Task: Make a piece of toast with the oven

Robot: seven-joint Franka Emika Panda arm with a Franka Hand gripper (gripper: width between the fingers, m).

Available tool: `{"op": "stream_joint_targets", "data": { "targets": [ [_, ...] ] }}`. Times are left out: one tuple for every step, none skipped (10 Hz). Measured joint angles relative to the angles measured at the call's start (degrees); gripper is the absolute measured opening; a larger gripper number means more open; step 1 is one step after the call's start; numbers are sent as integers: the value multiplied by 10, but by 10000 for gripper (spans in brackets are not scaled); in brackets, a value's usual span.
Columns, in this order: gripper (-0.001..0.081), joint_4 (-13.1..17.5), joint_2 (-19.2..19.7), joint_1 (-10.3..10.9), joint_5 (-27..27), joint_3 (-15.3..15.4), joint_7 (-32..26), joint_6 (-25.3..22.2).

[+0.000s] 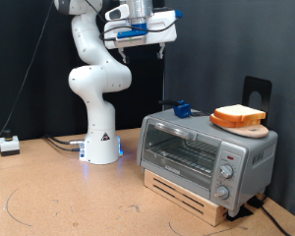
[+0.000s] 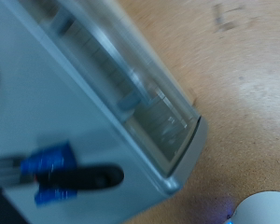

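The silver oven [image 1: 192, 147] stands on a low wooden stand at the exterior view's right, its glass door closed and its knobs on the right-hand side. On its roof at the right lie two stacked slices of bread, the top one pale, resting on a pale tan board [image 1: 244, 125]. My gripper [image 1: 155, 41] hangs high above the oven's left end, far from the bread, with nothing seen between its fingers. The wrist view looks down on the oven's roof [image 2: 56, 103] and door edge [image 2: 145, 93]; the fingers do not show there.
A small blue and black object [image 1: 181, 108] [image 2: 61, 175] lies on the oven's roof near its back left. The arm's white base [image 1: 100, 147] stands left of the oven. A black stand [image 1: 256, 90] rises behind the bread. A small white box [image 1: 8, 145] sits at far left.
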Motion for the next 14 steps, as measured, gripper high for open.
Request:
{"op": "stream_joint_targets", "data": {
  "targets": [
    [810, -2, -4, 13, 8, -26, -74, -2],
    [810, -8, -1, 25, 9, -49, -150, 11],
    [810, -13, 13, 44, 9, -63, -210, 28],
    [810, -12, 12, 41, 12, -63, -194, 25],
    [810, -9, 11, 46, 30, -72, -219, -1],
    [810, -5, 10, 54, 50, -92, -266, -23],
    [810, -7, 10, 58, 54, -105, -294, -24],
    [810, -14, 11, 58, 54, -109, -308, -10],
    [810, -27, 16, 58, 47, -108, -309, 26],
    [810, -41, 25, 58, 39, -104, -309, 67],
    [810, -54, 37, 58, 34, -101, -309, 98],
    [810, -62, 49, 58, 33, -100, -311, 115],
    [810, -66, 60, 59, 33, -100, -316, 123],
    [810, -69, 66, 59, 33, -100, -317, 126]
  ]
}}
